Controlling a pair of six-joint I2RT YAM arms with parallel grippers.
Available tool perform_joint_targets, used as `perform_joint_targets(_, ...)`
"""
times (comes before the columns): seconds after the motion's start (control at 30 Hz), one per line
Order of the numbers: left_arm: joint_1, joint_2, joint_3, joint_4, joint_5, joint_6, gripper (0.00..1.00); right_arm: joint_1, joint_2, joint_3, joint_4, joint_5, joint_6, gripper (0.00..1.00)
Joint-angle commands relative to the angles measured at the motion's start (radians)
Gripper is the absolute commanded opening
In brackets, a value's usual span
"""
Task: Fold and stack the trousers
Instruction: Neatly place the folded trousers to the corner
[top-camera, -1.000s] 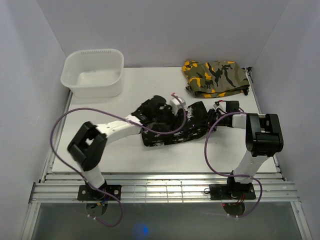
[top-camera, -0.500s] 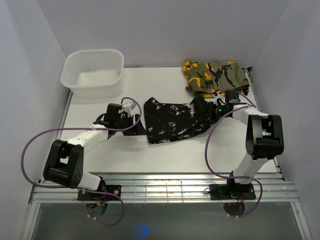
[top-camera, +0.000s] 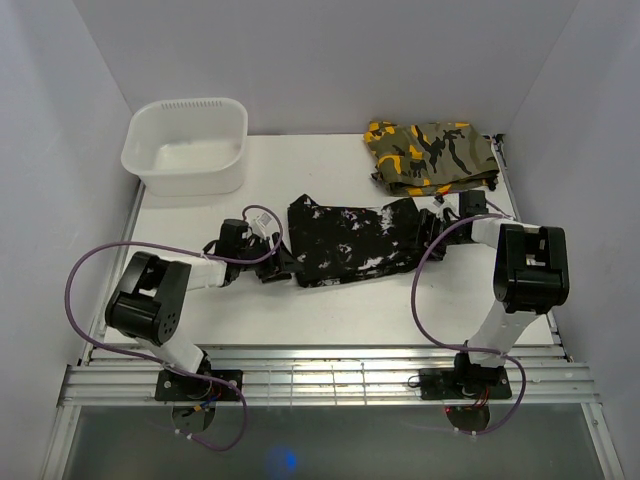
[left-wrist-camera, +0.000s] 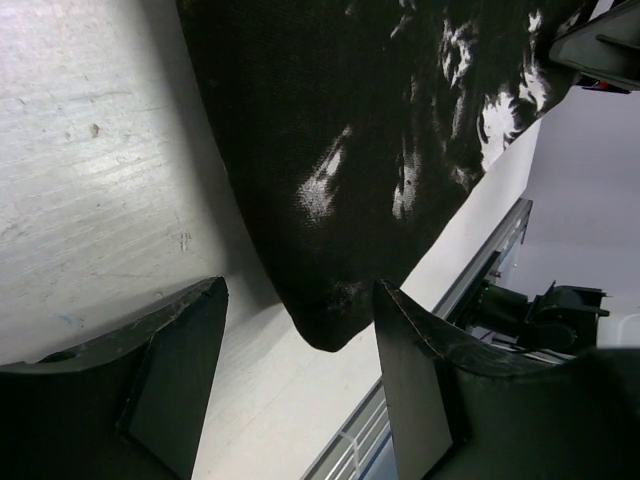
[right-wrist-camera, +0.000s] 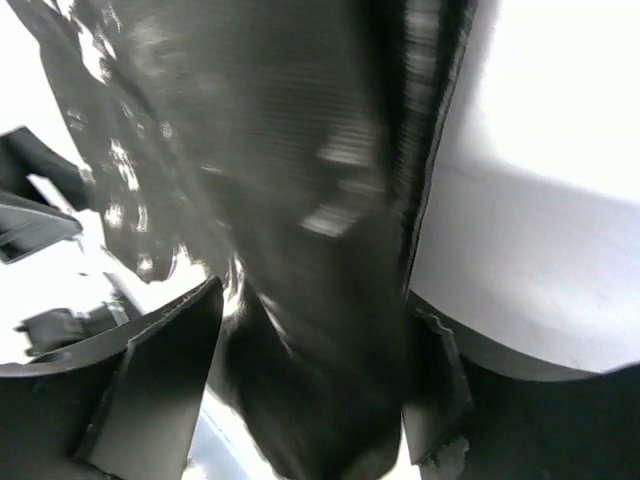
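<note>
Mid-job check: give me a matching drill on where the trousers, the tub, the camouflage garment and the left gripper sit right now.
Column one
1. trousers
2. white plastic tub
3. camouflage garment
4. left gripper

Column two
A. far left corner of the table
B. far right corner
C. spread flat across the middle
D. at the left edge of the spotted fabric, jaws open with a fabric corner between them

Pairs: 1-C, 2-A, 3-B, 4-D
</note>
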Motion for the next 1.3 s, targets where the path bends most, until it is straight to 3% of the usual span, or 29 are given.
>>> perform_joint_targets(0.0, -0.004, 0.008, -0.031, 0.152, 0.052, -0.108, 0.70, -0.059, 0.002, -0.064, 0.082, -0.076, 0.094, 0.73)
perform_joint_targets(0.13, -0.004, 0.037, -0.027, 0.163, 0.032, -0.125, 0.62, -0.091, -0.003, -0.117, 0.088, -0.103, 0.109, 0.83)
perform_joint_targets(0.17, -0.005, 0.049, -0.028, 0.172, 0.034, -0.132, 0.59, -0.105, -0.003, -0.118, 0.078, -0.104, 0.091, 0.83)
perform_joint_targets(0.2, -0.005, 0.052, -0.031, 0.176, 0.034, -0.148, 0.49, -0.113, -0.005, -0.124, 0.067, -0.105, 0.085, 0.84)
perform_joint_targets(0.3, -0.005, 0.057, -0.051, 0.210, 0.034, -0.188, 0.36, -0.130, -0.017, -0.175, 0.068, -0.130, 0.092, 0.87)
perform_joint_targets(0.43, -0.010, 0.059, -0.080, 0.244, 0.040, -0.234, 0.31, -0.123, -0.037, -0.274, 0.185, -0.172, 0.176, 0.95)
perform_joint_targets(0.67, -0.037, 0.036, -0.111, 0.270, 0.000, -0.338, 0.26, -0.108, -0.110, -0.434, 0.342, -0.165, 0.305, 0.96)
perform_joint_targets(0.77, -0.062, 0.046, -0.103, 0.270, -0.009, -0.358, 0.23, -0.108, -0.141, -0.448, 0.346, -0.122, 0.310, 0.83)
perform_joint_targets(0.83, -0.068, 0.045, -0.099, 0.269, -0.015, -0.354, 0.18, -0.110, -0.133, -0.421, 0.316, -0.102, 0.299, 0.68)
perform_joint_targets(0.87, -0.068, 0.039, -0.096, 0.252, -0.019, -0.349, 0.15, -0.117, -0.130, -0.398, 0.281, -0.078, 0.240, 0.67)
perform_joint_targets(0.9, -0.064, 0.030, -0.080, 0.229, -0.035, -0.322, 0.10, -0.123, -0.133, -0.372, 0.216, -0.052, 0.205, 0.70)
perform_joint_targets(0.93, -0.059, 0.023, -0.076, 0.216, -0.038, -0.311, 0.08, -0.133, -0.135, -0.350, 0.140, -0.010, 0.169, 0.83)
perform_joint_targets(1.03, -0.041, 0.000, -0.088, 0.201, -0.049, -0.307, 0.00, -0.191, -0.155, -0.310, 0.081, 0.034, 0.105, 0.97)
perform_joint_targets(1.2, -0.039, -0.012, -0.114, 0.216, -0.063, -0.318, 0.00, -0.203, -0.142, -0.395, 0.107, -0.034, 0.101, 0.98)
perform_joint_targets(1.27, -0.039, -0.014, -0.109, 0.219, -0.055, -0.314, 0.00, -0.188, -0.143, -0.407, 0.137, -0.045, 0.115, 0.93)
